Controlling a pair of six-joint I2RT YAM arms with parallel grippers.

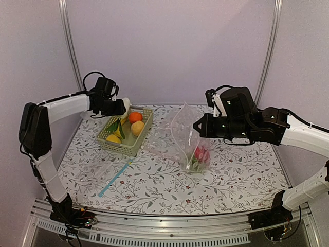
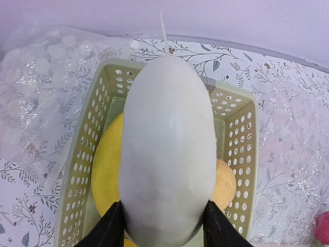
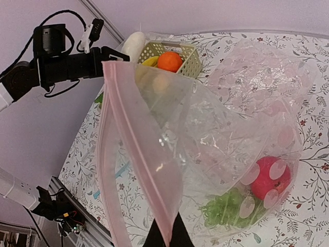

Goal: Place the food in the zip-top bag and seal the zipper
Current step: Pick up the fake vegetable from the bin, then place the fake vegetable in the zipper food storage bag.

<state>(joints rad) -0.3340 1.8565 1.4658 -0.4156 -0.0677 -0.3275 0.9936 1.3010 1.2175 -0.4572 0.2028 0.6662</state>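
Note:
My left gripper (image 2: 164,226) is shut on the white radish (image 2: 169,144), one black finger on each side of it. It holds the radish just above the pale green basket (image 2: 239,149). In the top view that gripper (image 1: 121,106) and the radish (image 1: 126,105) hang over the basket's far left corner. An orange (image 1: 134,117), a peach (image 1: 137,127) and a yellow fruit (image 1: 113,138) lie in the basket. My right gripper (image 3: 166,237) is shut on the pink zipper (image 3: 136,149) and holds the zip-top bag (image 1: 182,128) up with its mouth agape. A red apple (image 3: 270,175) and greens (image 3: 226,208) sit in the bag's bottom.
The basket (image 1: 123,146) stands at the back left of the flowered table. A flat clear bag with a blue strip (image 1: 115,177) lies in front of it. The back wall and two metal posts close the far side.

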